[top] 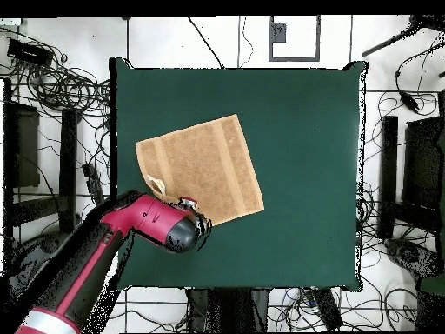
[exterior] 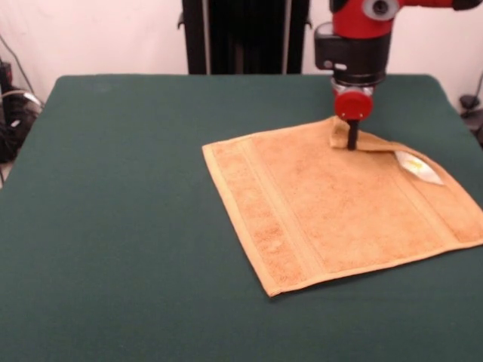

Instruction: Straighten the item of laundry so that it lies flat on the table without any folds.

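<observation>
The golden-orange towel (exterior: 332,204) lies spread on the dark green table (exterior: 113,188), right of centre in the front view. Its far right edge is folded over, and the white label (exterior: 417,167) shows there. My gripper (exterior: 352,142) comes straight down onto the far corner of that fold. Its black tips stand together as one thin stem, pinched on the cloth. In the overhead view the towel (top: 204,170) lies at the table's (top: 304,174) left, with the label (top: 157,184) at its lower left. The arm's red head (top: 178,228) covers the gripper there.
The towel's right corner reaches the right edge of the front view. The black pedestal (exterior: 245,34) stands behind the far edge. Cables and stands (top: 52,87) lie on the floor around the table.
</observation>
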Controlling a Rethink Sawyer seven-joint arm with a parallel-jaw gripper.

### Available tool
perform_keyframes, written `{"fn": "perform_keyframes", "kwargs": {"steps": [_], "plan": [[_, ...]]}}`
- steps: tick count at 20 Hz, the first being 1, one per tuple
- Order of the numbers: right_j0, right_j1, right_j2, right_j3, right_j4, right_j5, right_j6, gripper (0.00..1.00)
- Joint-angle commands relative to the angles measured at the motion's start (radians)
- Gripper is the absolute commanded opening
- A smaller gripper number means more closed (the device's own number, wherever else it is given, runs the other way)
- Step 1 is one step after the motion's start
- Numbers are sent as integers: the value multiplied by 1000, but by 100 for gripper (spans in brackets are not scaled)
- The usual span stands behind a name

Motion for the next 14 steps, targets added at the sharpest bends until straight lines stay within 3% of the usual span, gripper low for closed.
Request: {"fn": "perform_keyframes", "kwargs": {"steps": [1,14], "plan": [[50,100,99,58,22,-20,388,0],[130,131,51,78,-13,-61,513,0]]}}
